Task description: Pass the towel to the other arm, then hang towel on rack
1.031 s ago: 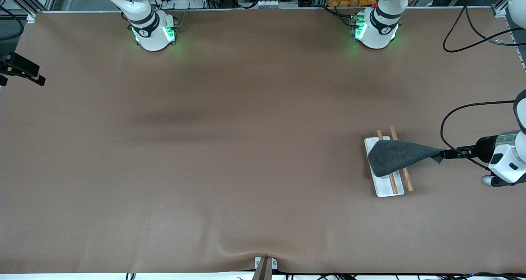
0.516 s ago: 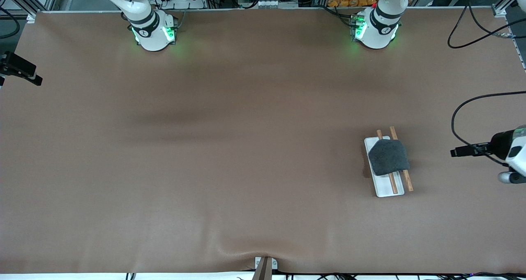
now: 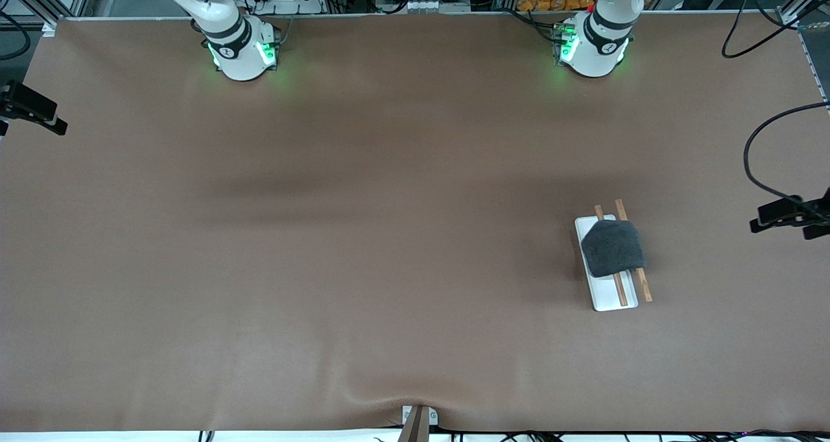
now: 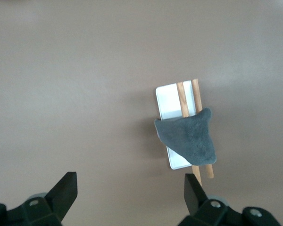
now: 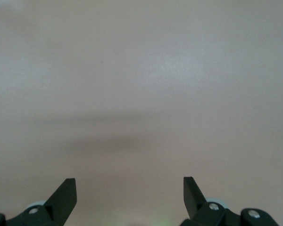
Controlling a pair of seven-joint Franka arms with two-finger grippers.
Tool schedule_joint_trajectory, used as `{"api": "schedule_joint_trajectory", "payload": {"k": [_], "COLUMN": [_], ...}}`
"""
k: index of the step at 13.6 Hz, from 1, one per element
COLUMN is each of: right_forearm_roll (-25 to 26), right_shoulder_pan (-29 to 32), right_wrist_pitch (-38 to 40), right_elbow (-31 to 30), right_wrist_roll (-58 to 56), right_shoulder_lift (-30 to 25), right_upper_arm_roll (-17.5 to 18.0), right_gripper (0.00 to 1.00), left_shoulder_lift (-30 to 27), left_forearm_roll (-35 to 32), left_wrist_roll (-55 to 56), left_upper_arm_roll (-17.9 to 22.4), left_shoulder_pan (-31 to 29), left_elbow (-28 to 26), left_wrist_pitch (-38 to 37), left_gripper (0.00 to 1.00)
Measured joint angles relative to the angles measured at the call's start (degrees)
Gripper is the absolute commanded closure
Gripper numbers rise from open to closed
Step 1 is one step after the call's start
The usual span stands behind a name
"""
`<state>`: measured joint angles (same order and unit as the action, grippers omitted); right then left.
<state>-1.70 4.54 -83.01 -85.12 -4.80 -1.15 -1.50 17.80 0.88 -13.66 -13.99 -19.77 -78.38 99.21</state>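
Observation:
The dark grey towel [image 3: 613, 247] lies draped over the two wooden rods of the rack [image 3: 609, 296], toward the left arm's end of the table. It covers the rods' middle, and both rod ends and the white base show. My left gripper [image 3: 788, 220] is open and empty, up in the air beside the rack over the table's edge at the left arm's end. In the left wrist view its fingers [image 4: 130, 188] frame bare table, with the towel [image 4: 191, 139] and rack [image 4: 169, 99] apart from them. My right gripper [image 3: 26, 113] waits open and empty at the right arm's end, over bare table [image 5: 129, 188].
The brown table mat [image 3: 363, 234] stretches between the two arm bases. A black cable [image 3: 752, 150] loops above the left gripper. A small bracket [image 3: 418, 419] sits at the table's front edge.
My left gripper let go of the towel's corner and drew away toward the table's edge. The towel's stretched corner dropped, and it now rests folded over the rods.

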Motion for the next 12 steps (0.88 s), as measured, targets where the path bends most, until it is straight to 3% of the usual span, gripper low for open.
{"api": "schedule_joint_trajectory", "payload": {"k": [12], "right_forearm_roll": [-0.14], "right_shoulder_pan": [0.04], "right_wrist_pitch": [-0.11], "right_elbow": [0.36], "right_wrist_roll": [0.00], "right_shoulder_lift": [0.00], "right_upper_arm_roll": [-0.03], "right_gripper": [0.00], "left_shoulder_lift": [-9.48], "left_forearm_roll": [-4.45], "left_wrist_roll": [14.91], "left_upper_arm_roll": [-2.59], "left_shoulder_pan": [2.93], "left_elbow": [0.47], "left_wrist_pitch": [-10.48], "left_gripper": [0.00]}}
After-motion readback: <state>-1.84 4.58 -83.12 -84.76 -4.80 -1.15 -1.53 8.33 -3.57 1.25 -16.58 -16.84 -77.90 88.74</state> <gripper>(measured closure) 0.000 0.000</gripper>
